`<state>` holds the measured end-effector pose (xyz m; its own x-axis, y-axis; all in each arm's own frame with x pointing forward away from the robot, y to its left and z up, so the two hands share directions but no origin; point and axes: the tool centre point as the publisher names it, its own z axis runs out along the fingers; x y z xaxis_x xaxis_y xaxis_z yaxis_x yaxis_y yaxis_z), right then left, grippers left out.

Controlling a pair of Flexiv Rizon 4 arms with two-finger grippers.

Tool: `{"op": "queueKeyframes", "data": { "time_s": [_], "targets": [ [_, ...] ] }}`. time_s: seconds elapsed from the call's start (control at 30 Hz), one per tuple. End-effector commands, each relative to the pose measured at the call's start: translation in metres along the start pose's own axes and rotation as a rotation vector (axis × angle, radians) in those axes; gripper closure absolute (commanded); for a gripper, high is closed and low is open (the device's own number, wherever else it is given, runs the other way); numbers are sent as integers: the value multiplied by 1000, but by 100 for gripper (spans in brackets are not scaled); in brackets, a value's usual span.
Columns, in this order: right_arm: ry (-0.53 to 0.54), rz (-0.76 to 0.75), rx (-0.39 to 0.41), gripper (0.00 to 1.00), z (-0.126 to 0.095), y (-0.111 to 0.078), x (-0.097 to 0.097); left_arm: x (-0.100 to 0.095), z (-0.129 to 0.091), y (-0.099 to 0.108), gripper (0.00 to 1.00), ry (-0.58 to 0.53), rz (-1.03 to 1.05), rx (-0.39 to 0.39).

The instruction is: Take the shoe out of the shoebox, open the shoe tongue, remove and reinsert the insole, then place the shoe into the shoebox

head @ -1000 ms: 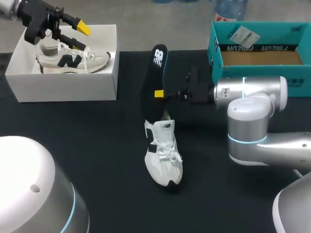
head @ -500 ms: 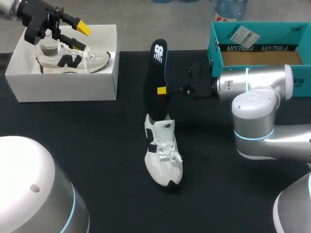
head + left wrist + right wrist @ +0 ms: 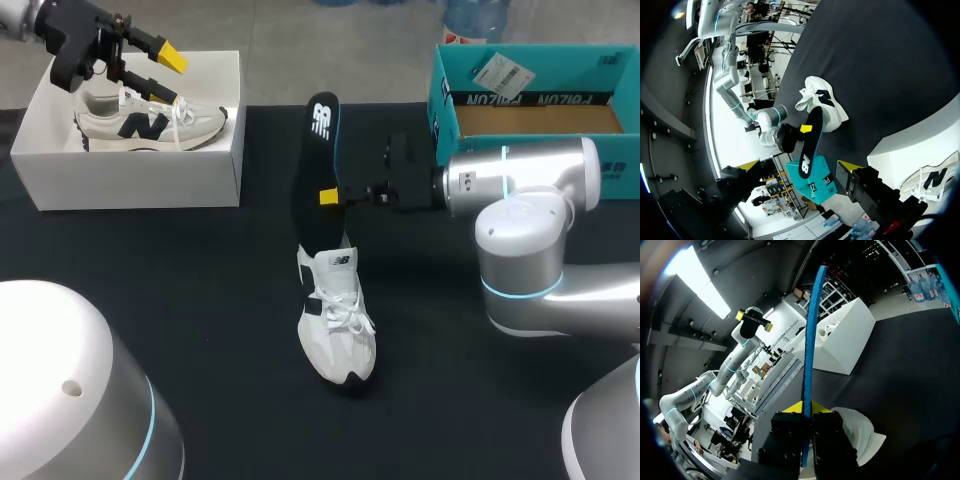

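While your R claw (image 3: 330, 196) pinches the black insole (image 3: 316, 160) mid-length, the insole stands nearly upright w/ its lower end at the heel opening of the white shoe (image 3: 338, 325). That shoe sits mid-bench (image 3: 200, 280), toe toward the robot, outside both boxes. Your L claw (image 3: 158, 76) hangs spread, gripping nothing, over the white shoebox (image 3: 130, 185), which holds a 2nd shoe (image 3: 140, 122). Teal box (image 3: 540, 105) sits far right.
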<state>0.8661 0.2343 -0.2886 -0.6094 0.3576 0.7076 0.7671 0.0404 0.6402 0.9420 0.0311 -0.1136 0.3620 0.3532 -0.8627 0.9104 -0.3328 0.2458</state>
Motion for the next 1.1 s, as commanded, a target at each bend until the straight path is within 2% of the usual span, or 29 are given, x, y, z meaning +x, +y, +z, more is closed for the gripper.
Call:
{"op": "queueKeyframes", "data": {
  "time_s": [0.03, 0.2, 0.43, 1.1],
  "targets": [
    [-16, -3, -6, 100, -3, 0, 0, 0, 0, 0, 0, 4, 1, 1],
    [-11, -46, -35, 100, -10, 11, -6, 0, 0, 0, 0, 4, 1, 1],
    [11, -92, -7, 100, -10, 18, -19, 0, 0, 0, 0, 4, 1, 1],
    [82, -169, -18, 100, 6, 4, -35, 0, 0, 0, 0, 4, 1, 1]
  ]
}}
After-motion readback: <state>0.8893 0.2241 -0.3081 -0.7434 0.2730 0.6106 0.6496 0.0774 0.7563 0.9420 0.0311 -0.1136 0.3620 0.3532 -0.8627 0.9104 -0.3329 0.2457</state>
